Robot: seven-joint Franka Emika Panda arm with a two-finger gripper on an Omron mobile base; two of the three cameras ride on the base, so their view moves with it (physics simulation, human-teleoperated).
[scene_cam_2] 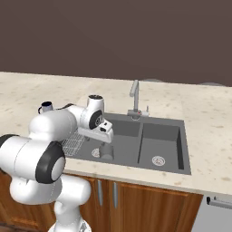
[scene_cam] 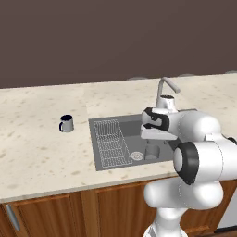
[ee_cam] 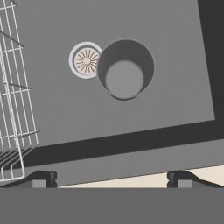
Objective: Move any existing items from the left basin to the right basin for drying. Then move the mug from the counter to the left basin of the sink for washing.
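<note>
The grey handleless cup (ee_cam: 125, 70) stands upright in the left basin (ee_cam: 175, 57), touching the round drain (ee_cam: 85, 60). It also shows below my hand as the cup (scene_cam: 152, 151) and the cup (scene_cam_2: 107, 151). My gripper (ee_cam: 112, 179) hangs above the cup and a little toward the basin's front wall, open, with nothing between its fingertips (ee_cam: 41, 178). The wire rack (scene_cam: 111, 141) fills the basin's left part. The light grey mug (scene_cam: 66, 123) with a dark inside sits on the counter (scene_cam: 37, 152) left of the sink. The narrower right basin (scene_cam_2: 161, 140) holds nothing.
The curved faucet (scene_cam: 165, 90) rises behind the sink, close to my arm's wrist. The rack's (ee_cam: 13, 100) wires lie left of the cup in the hand view. A strip of beige counter edge (ee_cam: 210, 173) runs along the basin's front.
</note>
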